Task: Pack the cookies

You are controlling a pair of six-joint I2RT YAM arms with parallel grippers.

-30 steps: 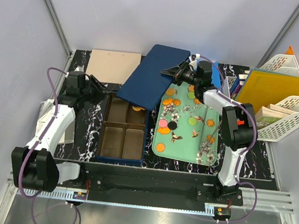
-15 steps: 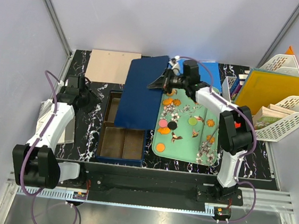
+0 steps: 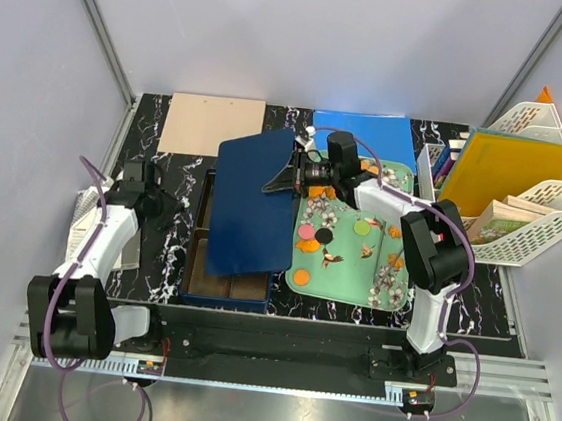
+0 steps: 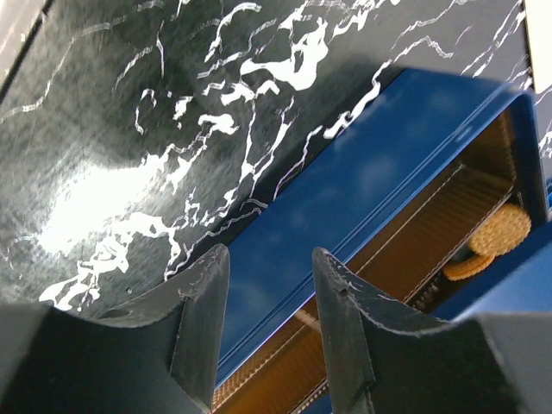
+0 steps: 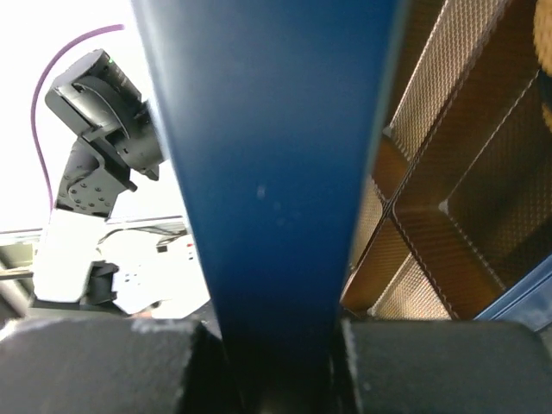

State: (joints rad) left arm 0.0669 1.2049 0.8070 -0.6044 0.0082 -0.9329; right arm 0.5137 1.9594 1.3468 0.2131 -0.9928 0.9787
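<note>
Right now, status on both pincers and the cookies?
Right pincer shut on blue lid. Left pincer open. Many cookies on tray; lid over box.

The table (image 4: 129, 112) under me is a glossy black marble-pattern surface with white veins, reflecting light. The box (image 4: 362, 198) wall is smooth, glossy blue; its liner (image 5: 448, 147) is gold-brown sheet with a fine embossed mesh texture. The lid (image 5: 259, 172) is smooth dark blue with a satin sheen. The cookies (image 4: 500, 231) in the box look matt and pitted. The fingers (image 4: 200, 319) of my left gripper (image 4: 267, 259) are matt black plastic, faintly ridged.
</note>
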